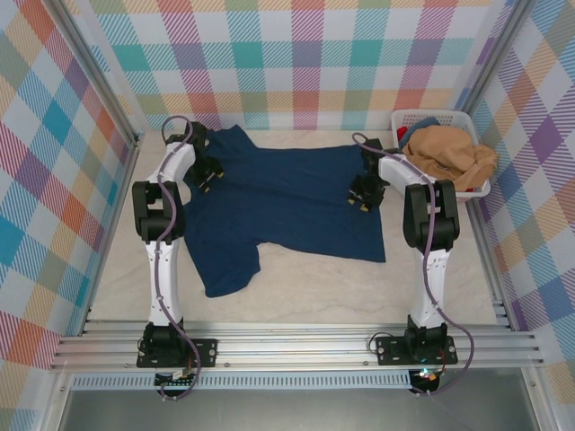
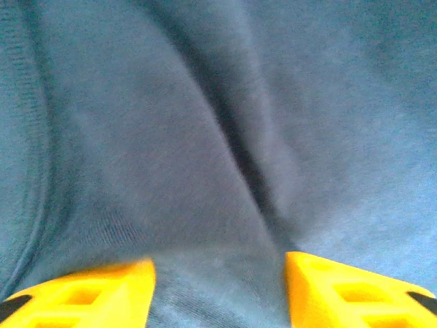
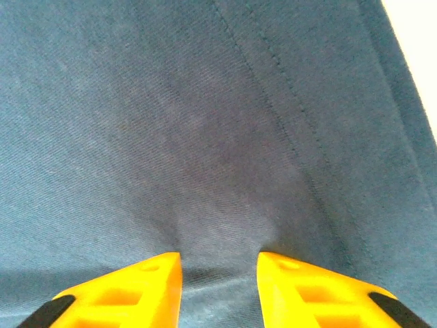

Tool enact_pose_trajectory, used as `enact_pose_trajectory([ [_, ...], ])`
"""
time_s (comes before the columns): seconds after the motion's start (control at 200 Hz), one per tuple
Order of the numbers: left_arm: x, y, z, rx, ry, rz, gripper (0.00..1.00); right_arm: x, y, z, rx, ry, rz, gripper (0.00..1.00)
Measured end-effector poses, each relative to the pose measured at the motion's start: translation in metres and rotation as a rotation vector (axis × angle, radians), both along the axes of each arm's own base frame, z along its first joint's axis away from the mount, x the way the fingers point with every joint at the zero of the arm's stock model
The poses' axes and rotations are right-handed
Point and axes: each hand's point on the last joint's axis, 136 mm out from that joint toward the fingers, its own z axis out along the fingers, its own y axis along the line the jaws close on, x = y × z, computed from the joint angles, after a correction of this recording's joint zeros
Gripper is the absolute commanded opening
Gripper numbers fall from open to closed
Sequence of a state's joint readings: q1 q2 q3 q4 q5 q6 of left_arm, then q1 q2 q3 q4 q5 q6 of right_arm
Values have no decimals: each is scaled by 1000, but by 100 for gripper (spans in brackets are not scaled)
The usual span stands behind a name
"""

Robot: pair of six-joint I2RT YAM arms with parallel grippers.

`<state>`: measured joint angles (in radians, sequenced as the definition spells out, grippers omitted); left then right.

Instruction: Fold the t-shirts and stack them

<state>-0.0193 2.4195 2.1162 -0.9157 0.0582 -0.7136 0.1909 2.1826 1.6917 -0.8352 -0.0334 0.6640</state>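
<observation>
The navy t-shirt [image 1: 287,202] is lying flat on the counter [image 1: 359,287]. The left hand [image 1: 208,175] is resting spread on it; the right hand [image 1: 364,199] is on it too, part open. Both should be lifting evenly.

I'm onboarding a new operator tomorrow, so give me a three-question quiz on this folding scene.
1. True or false: the tan-orange t-shirt lies in the white basket.
2. The left end effector and the right end effector are both down on: A) the navy t-shirt, B) the tan-orange t-shirt, C) the basket.
3. Fill in: the basket stands at the table's far ___ corner.
Key: 1 true; 2 A; 3 right.
</observation>
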Motion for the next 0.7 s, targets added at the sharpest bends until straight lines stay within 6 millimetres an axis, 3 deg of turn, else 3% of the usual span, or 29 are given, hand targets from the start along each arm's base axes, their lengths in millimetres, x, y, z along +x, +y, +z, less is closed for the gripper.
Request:
enact_pose_trajectory([
  [0.095,-40,13,14,80,46,13,61,-3,-3,15,-14,-24,15,43],
  [0.195,-90,18,57,126,36,22,58,-10,-4,46,-10,-87,21,42],
  [0.275,-135,11,94,139,-21,19,52,-32,-5,72,5,-136,25,42],
  [0.34,-177,-8,107,125,-48,-20,51,-60,-7,84,24,-153,29,42],
  [0.395,-218,-31,103,88,-43,-76,51,-87,-9,87,40,-148,29,42],
  [0.45,-266,-52,84,40,18,-141,51,-114,-11,81,52,-114,32,43],
  [0.555,-336,-57,42,1,175,-165,51,-158,-16,56,58,-18,37,47],
  [0.62,-366,-51,26,5,243,-149,51,-181,-20,41,61,44,30,47],
  [0.7,-382,-46,19,7,255,-135,51,-198,-27,29,74,89,4,48],
])
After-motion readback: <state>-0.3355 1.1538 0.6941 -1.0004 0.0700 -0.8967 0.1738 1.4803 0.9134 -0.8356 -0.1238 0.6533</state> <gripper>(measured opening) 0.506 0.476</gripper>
